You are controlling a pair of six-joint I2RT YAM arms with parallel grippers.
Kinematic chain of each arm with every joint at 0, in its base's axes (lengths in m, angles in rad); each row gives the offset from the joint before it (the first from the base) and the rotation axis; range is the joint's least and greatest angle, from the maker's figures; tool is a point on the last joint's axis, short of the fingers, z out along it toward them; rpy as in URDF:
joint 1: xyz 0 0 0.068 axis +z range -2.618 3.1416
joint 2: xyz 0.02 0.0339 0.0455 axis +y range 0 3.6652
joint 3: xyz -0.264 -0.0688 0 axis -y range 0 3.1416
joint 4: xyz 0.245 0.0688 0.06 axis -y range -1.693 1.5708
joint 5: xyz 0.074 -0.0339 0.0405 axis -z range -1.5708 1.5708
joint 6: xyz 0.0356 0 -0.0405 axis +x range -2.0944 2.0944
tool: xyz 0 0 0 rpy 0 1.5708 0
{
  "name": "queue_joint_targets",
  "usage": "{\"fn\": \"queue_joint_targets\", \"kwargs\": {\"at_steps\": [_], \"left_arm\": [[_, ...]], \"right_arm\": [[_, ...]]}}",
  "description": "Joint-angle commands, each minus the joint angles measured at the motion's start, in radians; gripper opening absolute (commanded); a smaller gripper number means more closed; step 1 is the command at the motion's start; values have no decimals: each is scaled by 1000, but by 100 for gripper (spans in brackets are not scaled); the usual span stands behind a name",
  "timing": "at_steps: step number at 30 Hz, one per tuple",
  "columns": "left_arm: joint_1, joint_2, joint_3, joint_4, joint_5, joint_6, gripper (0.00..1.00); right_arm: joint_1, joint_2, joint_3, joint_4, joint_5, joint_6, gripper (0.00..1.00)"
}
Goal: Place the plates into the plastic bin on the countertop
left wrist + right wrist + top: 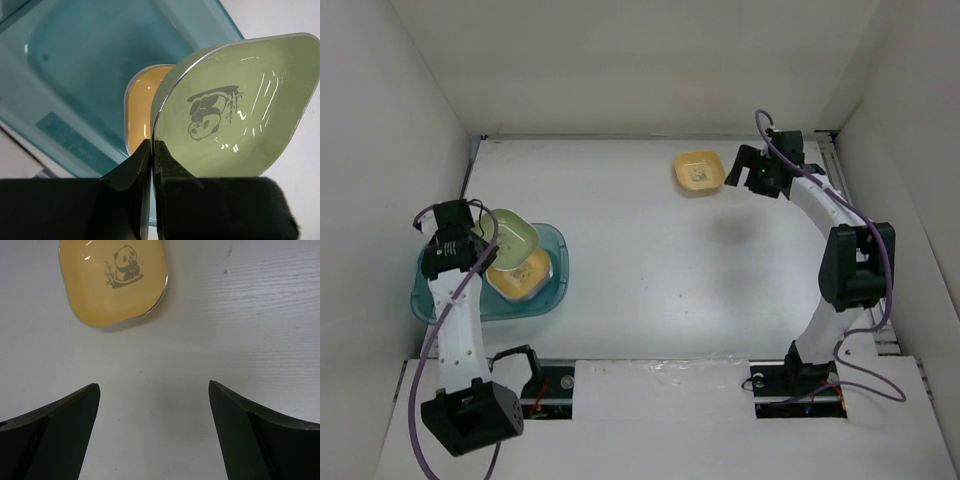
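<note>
Evidently, left gripper (151,148) clamps a green rounded-square dish (240,115) above the translucent teal plastic bin (75,65) to drop it; right gripper (154,392) gapes.

Bin (560,265): yellow plate (520,275) inside, green plate (235,110) hanging above in left jaws, bare floor beside.
Table (650,260): wide open between arms.
Right jaws: spread, orange plate (115,280) ahead.

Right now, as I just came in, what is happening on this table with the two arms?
The left gripper is shut on the rim of a green plate, holding it tilted above the plastic bin, where one yellow-orange plate already lies. The right gripper is open well above the countertop, close to a second orange plate at the far side, not touching it.
</note>
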Motion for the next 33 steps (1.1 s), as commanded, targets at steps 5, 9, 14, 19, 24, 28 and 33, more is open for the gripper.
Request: {"fn": "queue_joint_targets", "kwargs": {"at_steps": [5,9,14,19,24,28,33], "left_arm": [[12,4,-28,-73,19,-47,7],[12,4,-82,-47,47,-47,59],[12,-36,-47,-47,36,-29,100],[12,-76,75,-7,123,45,100],[-1,-23,168,27,163,73,100],[-29,23,168,142,350,82,100],[-90,131,211,229,478,100,100]], "right_arm": [[-70,42,92,109,-123,28,95],[-70,65,115,109,-111,19,95],[-43,146,221,60,-42,-48,95],[-7,287,409,-42,16,-72,95],[16,440,574,-159,105,-81,93],[46,591,772,-298,153,-90,82],[68,632,821,-346,206,-90,56]]}}
